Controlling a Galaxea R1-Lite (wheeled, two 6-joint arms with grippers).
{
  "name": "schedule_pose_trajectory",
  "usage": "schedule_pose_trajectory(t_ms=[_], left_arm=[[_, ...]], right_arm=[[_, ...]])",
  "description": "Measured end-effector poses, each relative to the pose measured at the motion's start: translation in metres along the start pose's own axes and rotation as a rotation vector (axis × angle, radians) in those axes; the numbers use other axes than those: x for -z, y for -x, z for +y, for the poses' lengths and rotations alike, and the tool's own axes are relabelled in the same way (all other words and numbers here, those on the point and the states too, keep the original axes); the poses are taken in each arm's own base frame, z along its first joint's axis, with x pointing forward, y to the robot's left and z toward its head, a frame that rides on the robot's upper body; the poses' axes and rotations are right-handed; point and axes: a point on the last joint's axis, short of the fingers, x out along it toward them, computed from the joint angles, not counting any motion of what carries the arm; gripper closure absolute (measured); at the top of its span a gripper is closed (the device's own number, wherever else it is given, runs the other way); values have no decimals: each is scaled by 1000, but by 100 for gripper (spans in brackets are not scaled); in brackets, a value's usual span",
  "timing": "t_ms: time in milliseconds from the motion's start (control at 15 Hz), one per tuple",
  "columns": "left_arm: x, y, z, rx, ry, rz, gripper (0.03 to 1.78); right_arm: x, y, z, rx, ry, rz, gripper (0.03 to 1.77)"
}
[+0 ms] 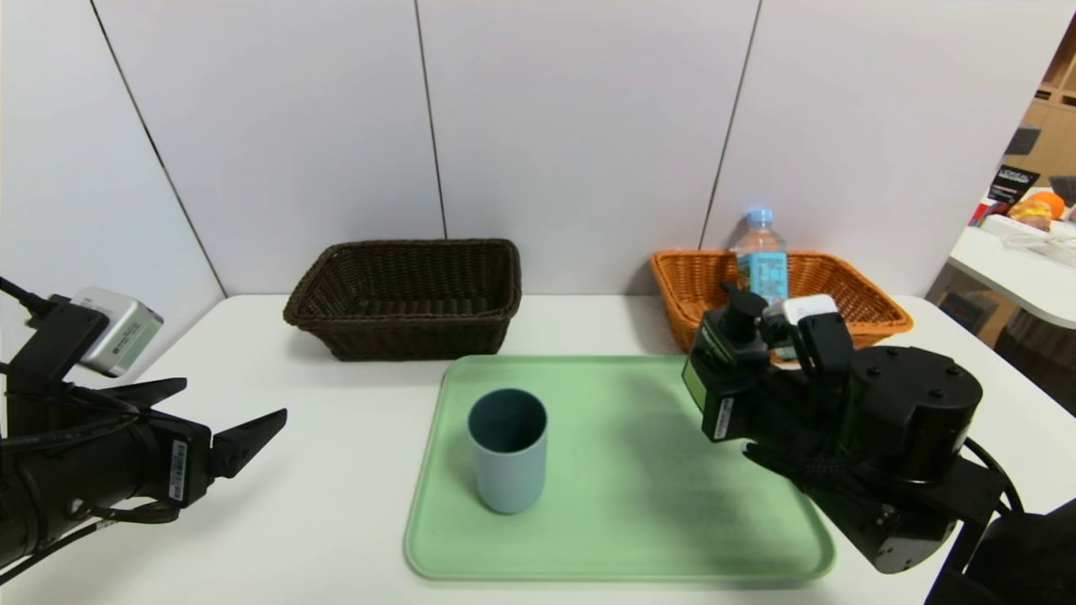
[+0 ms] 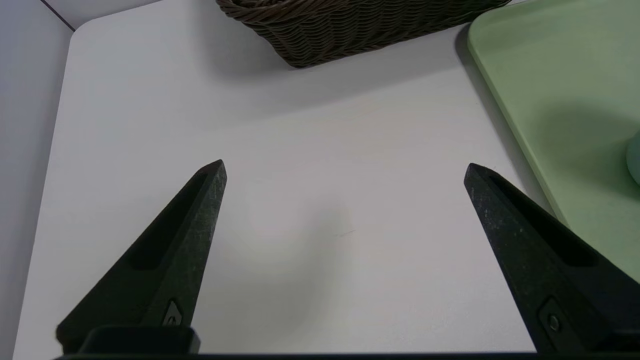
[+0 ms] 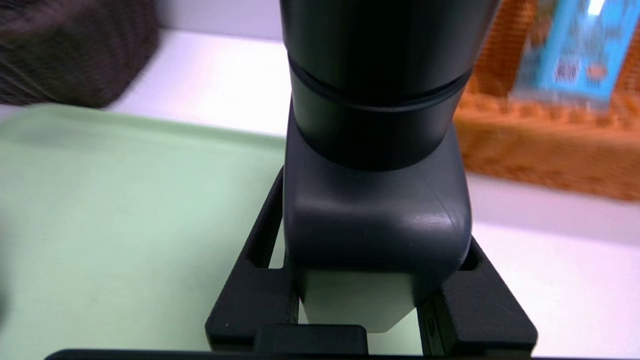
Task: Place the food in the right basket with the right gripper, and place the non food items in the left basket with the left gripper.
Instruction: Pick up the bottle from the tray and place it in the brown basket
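The left gripper [image 2: 345,170] is hovering over bare table [image 2: 300,150], fingers wide apart, holding nothing. The right gripper [image 1: 735,370] is clamping the black pump bottle [image 3: 377,150] over the tray [image 1: 622,504]. The water bottle [image 1: 761,256] is standing in the orange basket [image 1: 857,302]; the cup [image 1: 508,449] is sitting on the tray, showing fully only from the head.

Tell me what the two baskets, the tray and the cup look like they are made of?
The left basket and right basket look like woven wicker or a plastic imitation: visible strands. The tray seems smooth matte plastic, moulded with a rounded rim. The cup looks matte, plastic or ceramic; I cannot tell which.
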Motion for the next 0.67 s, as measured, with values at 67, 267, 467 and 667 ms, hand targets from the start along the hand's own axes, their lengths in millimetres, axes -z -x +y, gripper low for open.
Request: schedule_pose_trajectory(t_ms=[67,267,467,667], left_arm=[[0,0,0,-1,0,1,12],[1,0,0,-11,-3,3,12],[-2,0,-2,-12,-26,-4,12],[-11,2,-5,14,-46,-41,12]], right_arm=[[-13,1,5,-17,3,-24,118],[-52,3,18,-58,26,-74,118],[-90,-1,27,-83,42,-134,118],[-123,-5,35,-96,58,-158,118]])
